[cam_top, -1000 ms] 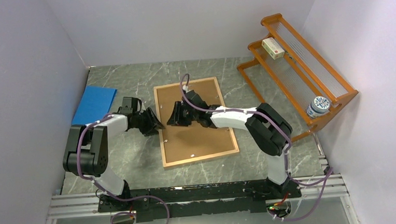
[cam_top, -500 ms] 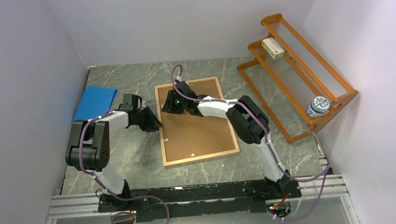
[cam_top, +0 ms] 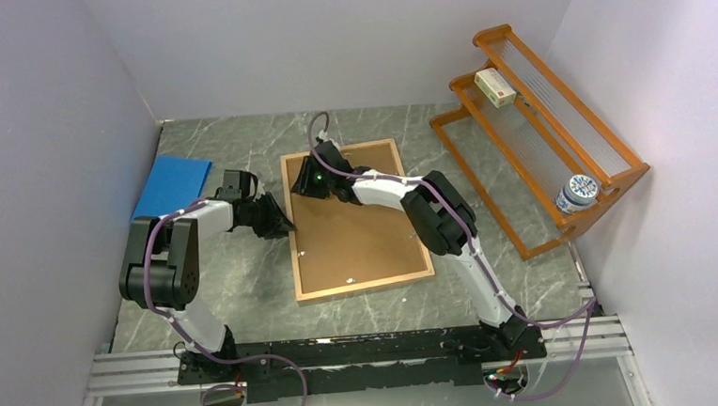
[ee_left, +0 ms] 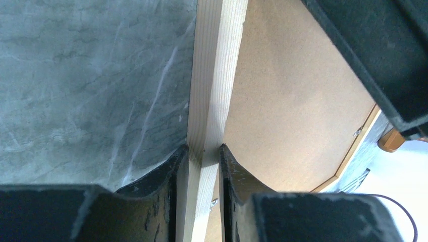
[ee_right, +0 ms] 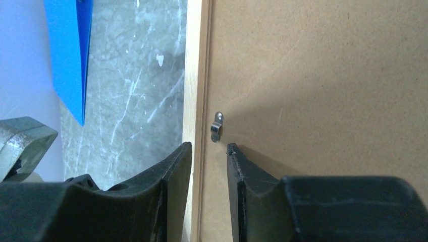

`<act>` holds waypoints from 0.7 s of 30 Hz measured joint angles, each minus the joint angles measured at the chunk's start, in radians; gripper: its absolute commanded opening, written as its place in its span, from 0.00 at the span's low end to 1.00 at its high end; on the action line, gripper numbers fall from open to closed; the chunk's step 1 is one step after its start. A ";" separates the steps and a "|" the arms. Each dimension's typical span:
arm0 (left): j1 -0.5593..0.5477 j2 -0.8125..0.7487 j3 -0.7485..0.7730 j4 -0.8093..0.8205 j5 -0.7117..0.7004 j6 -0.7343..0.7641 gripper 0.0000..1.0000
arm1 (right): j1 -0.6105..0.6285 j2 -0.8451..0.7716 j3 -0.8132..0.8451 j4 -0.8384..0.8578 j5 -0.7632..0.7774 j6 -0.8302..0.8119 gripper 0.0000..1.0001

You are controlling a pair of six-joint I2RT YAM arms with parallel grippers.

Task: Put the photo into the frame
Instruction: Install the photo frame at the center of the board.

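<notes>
Top external view first: the frame (cam_top: 365,288) lies face down in the middle of the worktop, its brown backing panel (cam_top: 358,250) turned up and its narrow pale wooden border showing all round. The left gripper (cam_top: 281,225) is at the frame's left edge, about halfway along it. From the left wrist view its fingers (ee_left: 229,176) sit one on each side of the wooden border, touching it, so it is pinching the frame by that strip.

The right gripper (cam_top: 305,183) reaches across to the frame's far left corner. In the right wrist view its fingertips (ee_right: 176,171) stand a little apart with nothing caught between them. They hang over the seam where border meets backing, just short of a small metal clip (ee_right: 216,126) fixed there.

A blue sheet (cam_top: 171,186) lies flat near the worktop's far left corner, well apart from the frame. An orange slatted rack (cam_top: 494,37) stands along the right edge, with a small box (cam_top: 495,87) on its far end and a blue-and-white tin (cam_top: 577,192) on its near end.
</notes>
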 measured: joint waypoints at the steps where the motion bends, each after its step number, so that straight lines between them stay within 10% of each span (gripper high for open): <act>1: 0.000 0.000 0.000 0.000 0.001 0.003 0.23 | -0.003 0.006 0.005 0.004 -0.007 0.003 0.34; 21: 0.005 0.016 0.018 -0.019 0.019 0.023 0.21 | -0.028 0.072 0.044 0.096 -0.129 0.044 0.27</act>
